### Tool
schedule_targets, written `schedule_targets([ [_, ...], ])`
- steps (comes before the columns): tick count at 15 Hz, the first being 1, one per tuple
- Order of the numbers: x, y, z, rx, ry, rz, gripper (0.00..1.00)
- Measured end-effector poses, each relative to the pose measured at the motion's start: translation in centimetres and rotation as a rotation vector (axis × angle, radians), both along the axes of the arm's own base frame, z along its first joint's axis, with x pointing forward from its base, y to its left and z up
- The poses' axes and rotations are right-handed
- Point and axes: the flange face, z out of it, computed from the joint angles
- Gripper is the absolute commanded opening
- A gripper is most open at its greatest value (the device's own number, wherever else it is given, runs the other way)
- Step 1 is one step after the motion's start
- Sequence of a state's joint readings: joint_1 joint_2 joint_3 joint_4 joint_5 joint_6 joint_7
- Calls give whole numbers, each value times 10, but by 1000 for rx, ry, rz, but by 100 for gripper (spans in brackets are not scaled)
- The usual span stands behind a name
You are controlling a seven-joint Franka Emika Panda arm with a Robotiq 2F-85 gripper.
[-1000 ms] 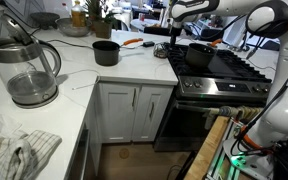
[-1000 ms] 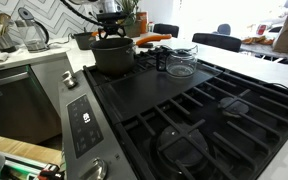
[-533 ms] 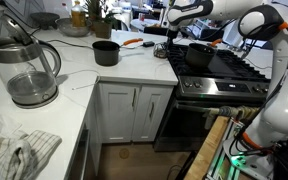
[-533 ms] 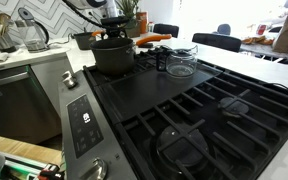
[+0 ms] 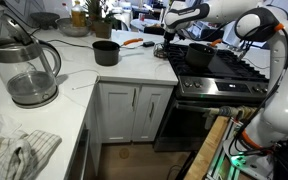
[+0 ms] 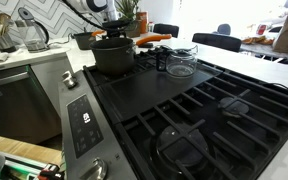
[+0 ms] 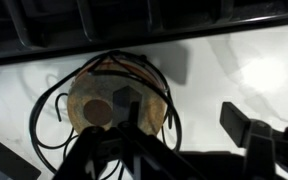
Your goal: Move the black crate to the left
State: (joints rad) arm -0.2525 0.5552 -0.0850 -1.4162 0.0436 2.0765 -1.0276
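Note:
The wrist view looks down on the black crate (image 7: 114, 62), a dark wire frame with a tan round shape inside, standing on the white counter just below the stove's edge. My gripper (image 7: 184, 120) is open above it. One finger reaches over the crate's middle. The other finger (image 7: 246, 125) hangs over bare counter to its right. In an exterior view the gripper (image 5: 163, 38) points down at a small dark shape, the crate (image 5: 161, 49), between the saucepan and the stove. From the other side the gripper (image 6: 109, 18) stands behind the dark pot, which hides the crate.
A black saucepan (image 5: 106, 52) sits on the counter to the crate's left. A dark pot (image 5: 199, 55) (image 6: 114, 55) and a glass container (image 6: 181, 65) rest on the stove. A glass kettle (image 5: 29, 70) and a cloth (image 5: 19, 155) lie nearer on the counter.
The arm has shifted slightly toward the counter side and the gripper hangs a little lower over the crate. The crate has not moved.

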Motion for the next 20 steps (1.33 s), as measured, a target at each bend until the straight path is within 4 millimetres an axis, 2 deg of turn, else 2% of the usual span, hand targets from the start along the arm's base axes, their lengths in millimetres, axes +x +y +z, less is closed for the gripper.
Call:
schedule_targets([
  [4, 2, 2, 2, -5, -4, 5, 20],
  [7, 2, 1, 6, -21, -5, 5, 1],
  [14, 7, 1, 17, -46, -28, 6, 1],
  [20, 13, 16, 30, -73, -67, 39, 1],
])
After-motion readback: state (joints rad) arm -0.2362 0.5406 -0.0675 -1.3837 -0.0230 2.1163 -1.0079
